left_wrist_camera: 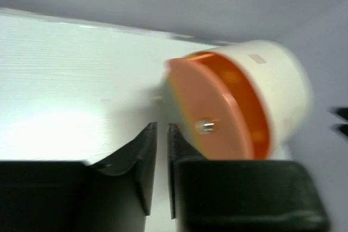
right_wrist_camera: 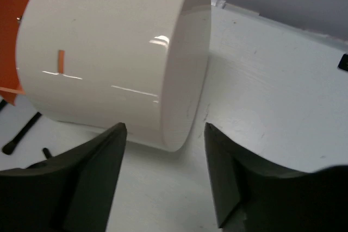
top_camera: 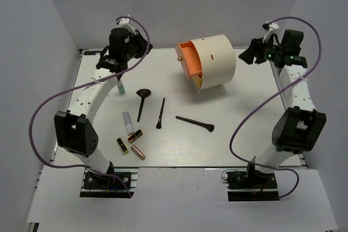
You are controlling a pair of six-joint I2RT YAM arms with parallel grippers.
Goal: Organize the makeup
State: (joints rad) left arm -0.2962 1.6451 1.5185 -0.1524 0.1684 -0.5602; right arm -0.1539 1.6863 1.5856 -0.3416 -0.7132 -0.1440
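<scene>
Scanning the bench (top_camera: 244, 139), we find the makeup lying loose on its near-left part. Three brushes (top_camera: 161, 113) lie flat, and three lipstick tubes (top_camera: 135, 135) are bunched just beside them, nearer the arm bases. All of it is well apart from both arms' tips.

The left jaws sit almost pressed together, with only a sliver between them. They pinch nothing and face the orange drawer front (left_wrist_camera: 209, 118). The right jaws are spread wide and empty, close to the right of the cream cylinder (right_wrist_camera: 119, 52).

We judge the cylinder the first hazard: a push from the right jaws could shove or roll it onto the brushes. The tubes lie on their sides near one another, so a careless pinch may send one rolling off the near edge. The thin brush handles could slip from a shallow grip.
</scene>
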